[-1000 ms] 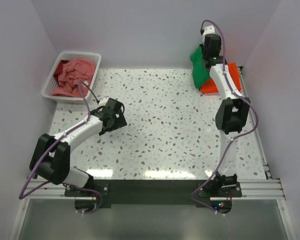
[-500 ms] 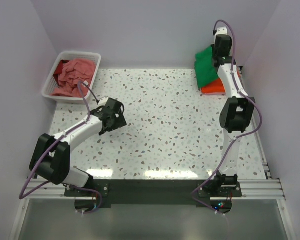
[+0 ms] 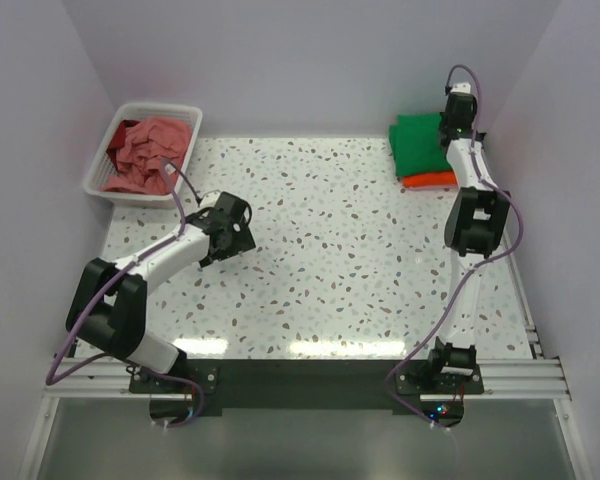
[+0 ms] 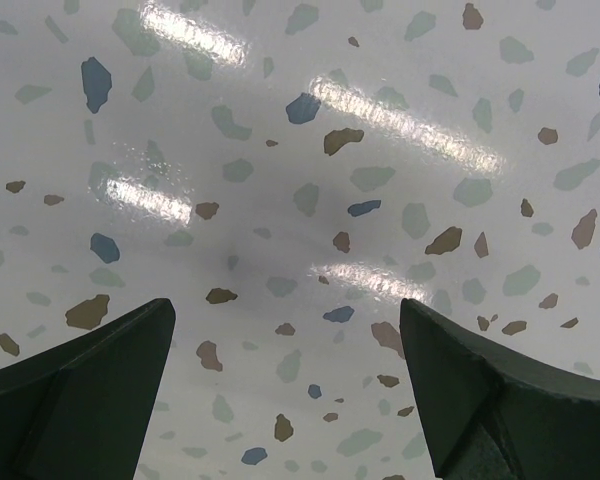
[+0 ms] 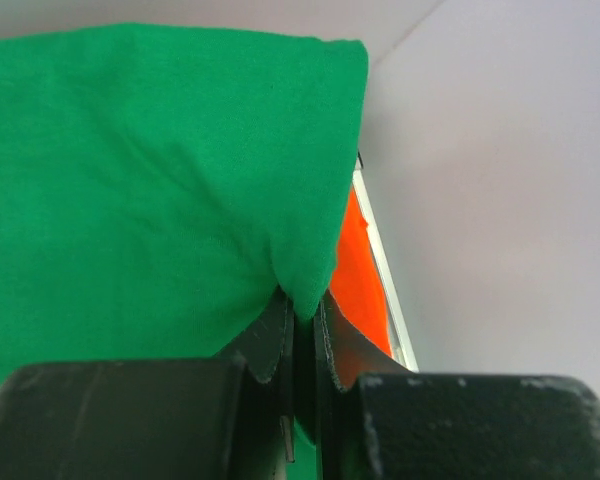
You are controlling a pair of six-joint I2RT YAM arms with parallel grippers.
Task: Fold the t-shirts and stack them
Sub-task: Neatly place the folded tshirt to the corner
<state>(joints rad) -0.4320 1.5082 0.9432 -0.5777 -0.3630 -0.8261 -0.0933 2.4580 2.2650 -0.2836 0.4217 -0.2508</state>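
Observation:
The folded green t-shirt (image 3: 420, 146) lies on top of the folded orange t-shirt (image 3: 432, 180) at the table's far right corner. My right gripper (image 3: 453, 133) is at the green shirt's right edge; in the right wrist view it (image 5: 302, 312) is shut on a pinch of the green t-shirt (image 5: 150, 170), with the orange t-shirt (image 5: 358, 270) below it. The pink t-shirt (image 3: 145, 152) lies crumpled in the white basket (image 3: 102, 162) at the far left. My left gripper (image 3: 230, 228) is open and empty, low over the bare terrazzo table (image 4: 310, 180).
The walls close in behind and to the right of the stack. A metal rail (image 3: 521, 290) runs along the table's right edge. The basket stands against the left wall.
My right gripper has carried the green t-shirt down and to the right, laying it flat over the orange one. My left arm has shifted only slightly.

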